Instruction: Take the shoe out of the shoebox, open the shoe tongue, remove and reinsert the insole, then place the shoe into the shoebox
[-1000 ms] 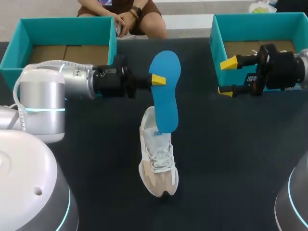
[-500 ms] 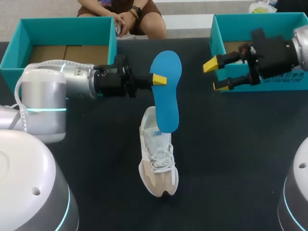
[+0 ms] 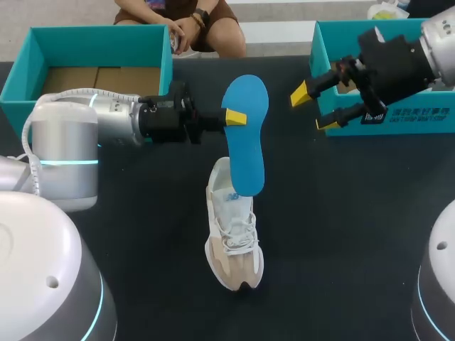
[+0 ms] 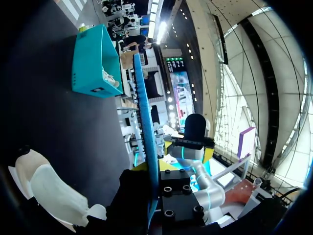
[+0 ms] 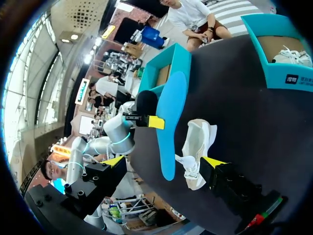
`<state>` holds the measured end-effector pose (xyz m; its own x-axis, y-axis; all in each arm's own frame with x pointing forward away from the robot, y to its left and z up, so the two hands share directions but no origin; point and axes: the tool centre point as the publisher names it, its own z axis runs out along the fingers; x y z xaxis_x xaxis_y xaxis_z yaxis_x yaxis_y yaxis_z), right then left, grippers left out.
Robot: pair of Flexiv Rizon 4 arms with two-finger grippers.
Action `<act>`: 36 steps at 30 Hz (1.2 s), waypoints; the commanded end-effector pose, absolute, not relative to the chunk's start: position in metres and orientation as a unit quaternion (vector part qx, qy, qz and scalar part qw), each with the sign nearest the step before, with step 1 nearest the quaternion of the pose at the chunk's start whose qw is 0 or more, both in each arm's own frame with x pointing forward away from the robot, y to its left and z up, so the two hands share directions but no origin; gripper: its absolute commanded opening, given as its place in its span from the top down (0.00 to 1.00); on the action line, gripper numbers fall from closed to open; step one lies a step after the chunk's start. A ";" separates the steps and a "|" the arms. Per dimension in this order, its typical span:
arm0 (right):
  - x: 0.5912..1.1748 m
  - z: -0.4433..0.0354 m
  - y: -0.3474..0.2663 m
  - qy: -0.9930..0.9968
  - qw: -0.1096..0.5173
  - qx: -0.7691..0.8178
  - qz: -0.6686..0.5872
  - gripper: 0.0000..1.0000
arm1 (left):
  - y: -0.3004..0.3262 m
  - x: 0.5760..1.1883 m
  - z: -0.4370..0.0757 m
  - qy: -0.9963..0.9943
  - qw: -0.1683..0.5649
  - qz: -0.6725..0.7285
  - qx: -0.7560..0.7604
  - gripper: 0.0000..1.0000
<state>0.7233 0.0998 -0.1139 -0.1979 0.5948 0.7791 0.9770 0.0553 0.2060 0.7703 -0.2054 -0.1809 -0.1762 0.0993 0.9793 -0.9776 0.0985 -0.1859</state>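
Insole (image 3: 244, 135), blue, is held above the table (image 3: 341, 227) by the left gripper (image 3: 239, 117), which is clamped on its upper part. Only one yellow tip is seen from the head view, the other being hidden behind it. Its lower end covers the heel of the white shoe (image 3: 233, 241); whether they touch cannot be told. The right gripper (image 3: 313, 109) is spread wide and empty beside the shoebox (image 3: 316, 46), whose inside is largely hidden by the arm.

Head view: insole (image 3: 244, 135) covers the heel of the shoe (image 3: 233, 234). Left gripper (image 3: 233, 117) shows one yellow tip; the other is behind the insole. Right box (image 3: 318, 50) is cut off at the edge. Left wrist view: shoe partly cut off by the black rim.
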 end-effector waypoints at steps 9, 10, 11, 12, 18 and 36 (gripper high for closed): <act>0.728 -0.114 0.127 -0.718 0.159 -0.632 -0.242 0.00 | -0.205 0.770 -0.181 -0.547 0.500 0.537 0.402 1.00; 0.728 -0.114 0.129 -0.720 0.143 -0.633 -0.246 0.00 | -0.205 0.770 -0.181 -0.547 0.500 0.537 0.402 1.00; 0.728 -0.114 0.132 -0.721 0.129 -0.634 -0.248 0.00 | -0.205 0.770 -0.181 -0.547 0.500 0.537 0.402 1.00; 0.728 -0.114 0.134 -0.726 0.117 -0.633 -0.244 0.00 | -0.205 0.770 -0.181 -0.547 0.500 0.537 0.402 1.00; 0.729 -0.106 0.152 -0.739 0.018 -0.640 -0.208 0.00 | -0.205 0.770 -0.181 -0.547 0.500 0.537 0.402 1.00; 0.731 -0.084 0.198 -0.738 -0.044 -0.673 0.017 0.00 | -0.205 0.770 -0.181 -0.547 0.500 0.537 0.402 1.00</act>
<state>0.7194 0.1842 -0.0819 -0.1219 0.9512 0.2834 0.9892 0.0928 0.1138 0.7704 -0.2057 -0.1809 -0.1759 0.0998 0.9793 -0.9777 0.0981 -0.1856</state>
